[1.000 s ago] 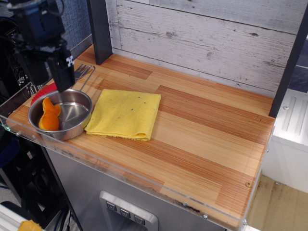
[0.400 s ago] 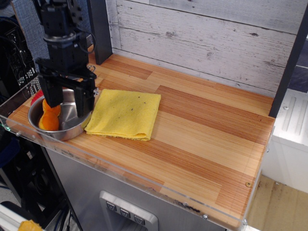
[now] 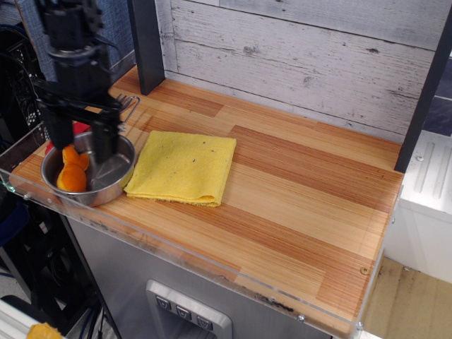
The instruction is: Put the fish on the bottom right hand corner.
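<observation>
The orange plush fish [image 3: 70, 171] lies inside the steel bowl [image 3: 113, 180] at the table's left end. My gripper [image 3: 79, 147] hangs over the bowl, open, with one finger [image 3: 58, 133] left of the fish and the other finger [image 3: 107, 141] over the bowl's middle. The fingers partly hide the fish's upper part. The bottom right hand corner [image 3: 353, 282] of the striped wood tabletop, with a small screw [image 3: 364, 270], is far to the right, edged by a clear acrylic rim.
A yellow folded cloth [image 3: 185, 167] lies right of the bowl. A fork [image 3: 125, 106] and a red object [image 3: 79, 129] lie behind the bowl. A dark post [image 3: 147, 42] stands at the back left, and a whitewashed plank wall runs behind the table.
The gripper came down from the upper left to over the bowl, then shifted slightly left and back so its open fingers straddle the fish. The fish and bowl have not moved.
</observation>
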### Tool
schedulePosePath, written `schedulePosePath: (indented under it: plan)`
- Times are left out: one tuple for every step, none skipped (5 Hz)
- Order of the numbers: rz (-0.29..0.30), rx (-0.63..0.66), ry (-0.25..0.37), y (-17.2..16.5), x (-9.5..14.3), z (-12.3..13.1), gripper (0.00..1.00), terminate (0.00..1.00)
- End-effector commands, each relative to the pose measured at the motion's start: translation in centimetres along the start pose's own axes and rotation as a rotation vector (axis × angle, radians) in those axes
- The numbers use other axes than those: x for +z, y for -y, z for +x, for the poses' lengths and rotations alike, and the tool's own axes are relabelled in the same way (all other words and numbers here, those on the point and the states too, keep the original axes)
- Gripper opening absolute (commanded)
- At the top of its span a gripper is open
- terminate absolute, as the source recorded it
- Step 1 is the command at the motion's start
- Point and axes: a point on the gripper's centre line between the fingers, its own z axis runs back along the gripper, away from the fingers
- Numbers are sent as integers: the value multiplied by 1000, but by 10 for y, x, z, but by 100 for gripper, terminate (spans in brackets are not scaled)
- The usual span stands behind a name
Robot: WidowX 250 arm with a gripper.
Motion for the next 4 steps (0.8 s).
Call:
schedulePosePath:
  plan:
    - [17, 14, -5, -19, -2, 2, 100, 0]
    - [19, 1, -24, -16, -9, 2, 100, 0]
    - [19, -1, -41, -13, -15, 2, 100, 0]
    - [15, 1, -50, -13, -17, 2, 100, 0]
